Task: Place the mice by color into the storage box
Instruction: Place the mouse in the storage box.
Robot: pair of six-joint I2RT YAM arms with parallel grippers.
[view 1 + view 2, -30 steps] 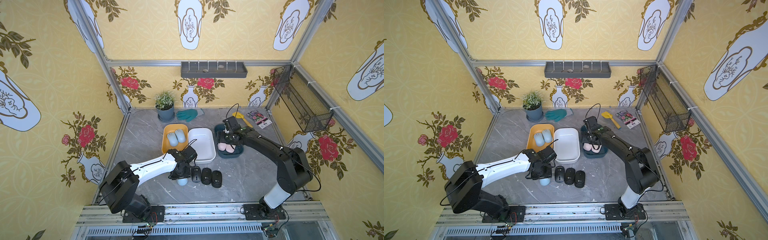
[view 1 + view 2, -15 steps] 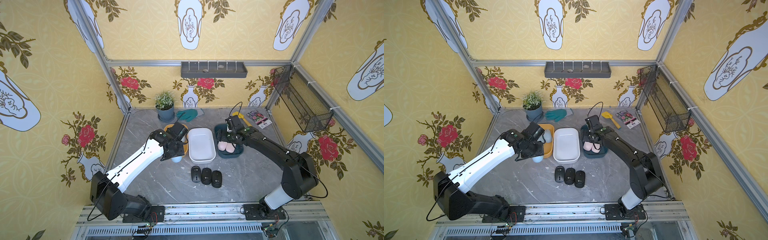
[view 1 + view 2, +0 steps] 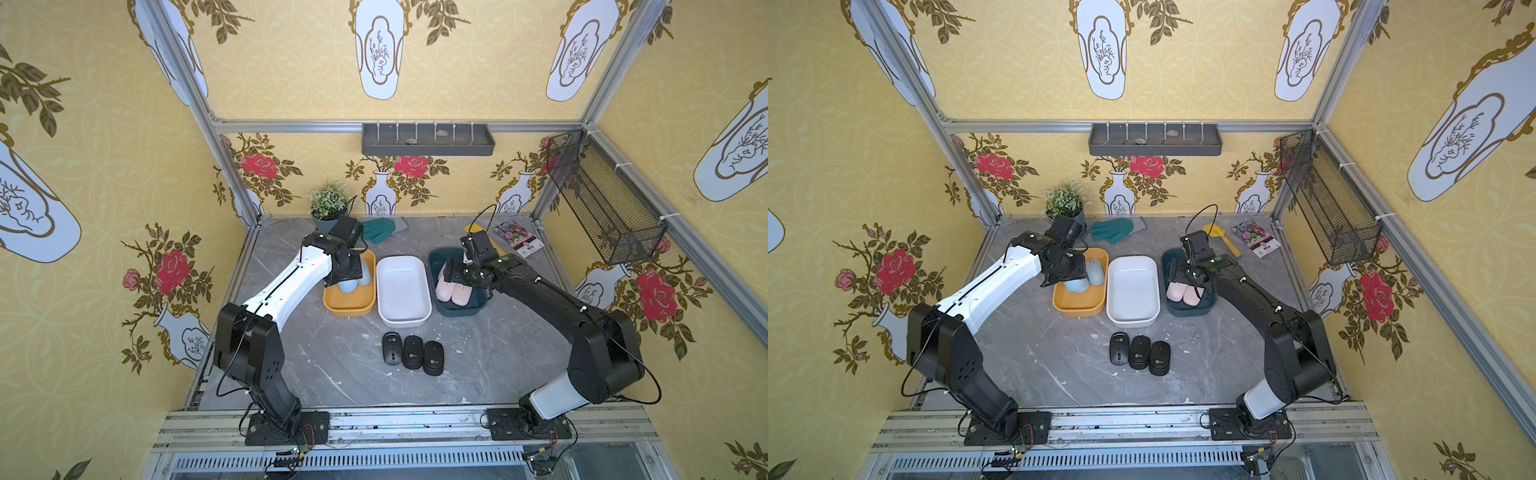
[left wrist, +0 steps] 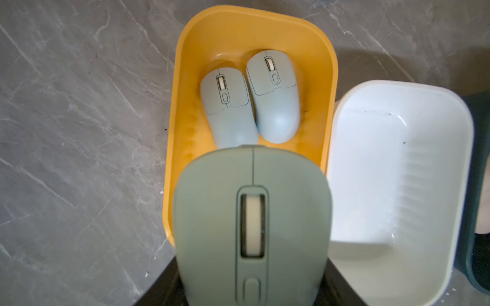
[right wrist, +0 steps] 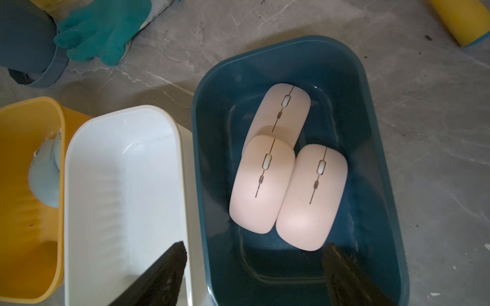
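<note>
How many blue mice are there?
3. Two blue mice lie side by side in the yellow box; the left gripper holds the third mouse over it.

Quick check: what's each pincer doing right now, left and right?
Left pincer: shut on a pale blue mouse.
Right pincer: open, holding nothing.

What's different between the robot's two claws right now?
The left gripper is shut on a pale blue mouse; the right gripper stands open and holds nothing. The left gripper hangs over the yellow box, where two blue mice lie; the right gripper hangs over the dark teal box, where three pink mice lie. Both are black and point down at a box.
</note>
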